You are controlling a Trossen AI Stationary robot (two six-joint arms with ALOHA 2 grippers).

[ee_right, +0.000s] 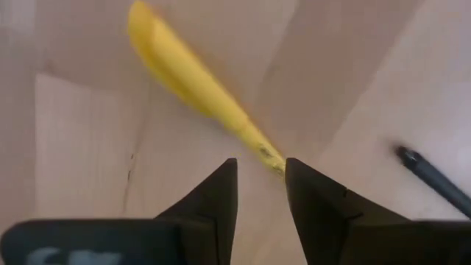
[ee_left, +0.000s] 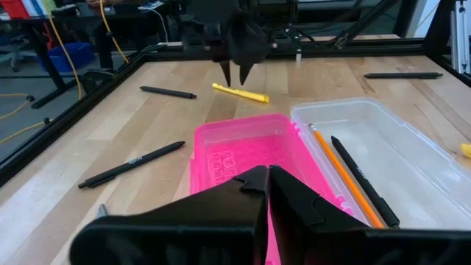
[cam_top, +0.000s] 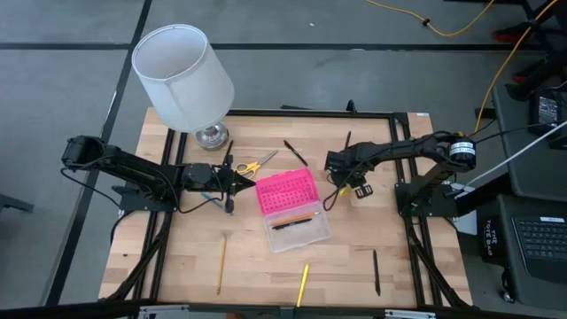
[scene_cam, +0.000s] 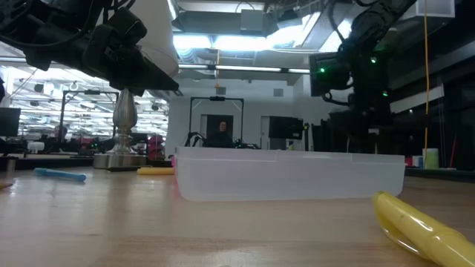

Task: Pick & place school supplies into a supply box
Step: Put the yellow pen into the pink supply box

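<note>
The supply box lies open in the middle of the table, its pink lid [cam_top: 285,192] flat beside its clear base [cam_top: 301,230]. An orange pencil [ee_left: 346,177] and a black pen [ee_left: 364,180] lie in the base. A yellow pen [ee_right: 195,81] lies on the wood to the right of the lid. My right gripper [ee_right: 261,173] points down just above the pen's near end, open, its fingertips either side of that end; I see no touch. My left gripper [ee_left: 266,180] is shut and empty, level, just left of the lid.
A white-shaded lamp [cam_top: 184,75] stands at the far left. Yellow-handled scissors [cam_top: 255,165] and black pens [cam_top: 295,152] lie behind the lid. A pencil [cam_top: 221,264], a yellow pen [cam_top: 303,283] and a black pen [cam_top: 376,272] lie along the near edge.
</note>
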